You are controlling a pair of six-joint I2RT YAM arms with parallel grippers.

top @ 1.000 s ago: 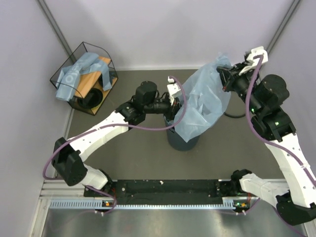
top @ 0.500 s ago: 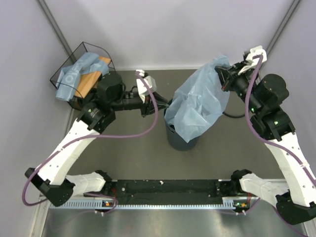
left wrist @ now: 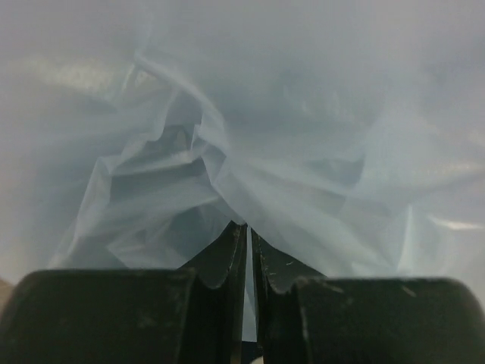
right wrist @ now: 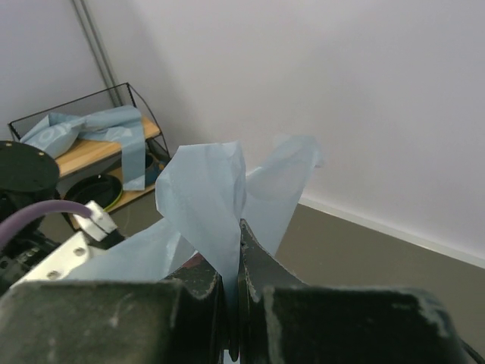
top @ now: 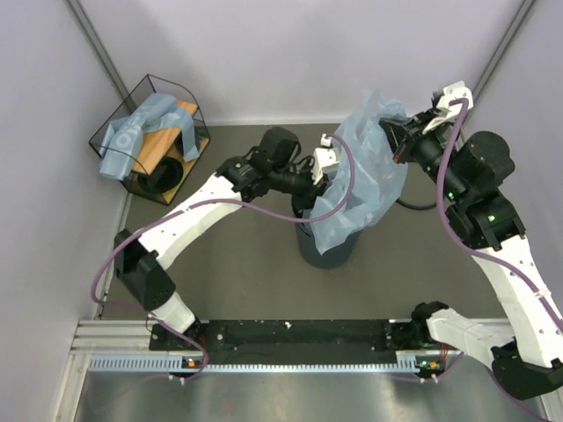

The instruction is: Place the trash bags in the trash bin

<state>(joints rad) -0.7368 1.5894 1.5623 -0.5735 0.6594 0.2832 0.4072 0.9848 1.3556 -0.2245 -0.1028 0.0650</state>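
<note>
A light-blue translucent trash bag hangs spread over the dark blue-grey trash bin, and its lower end covers the bin's mouth. My right gripper is shut on the bag's top corner, and the film rises from between the fingertips of that right gripper. My left gripper presses into the bag's left side above the bin. In the left wrist view the jaws of the left gripper stand nearly together, with folds of film running into their tips.
A black wire basket with a wooden base stands at the back left and holds more light-blue bags. Grey walls close in the back and both sides. A black cable lies on the floor right of the bin.
My left arm swung left away from the bag with its jaws wider, then came back to the bag's left side and closed on the film. The right gripper kept its hold.
</note>
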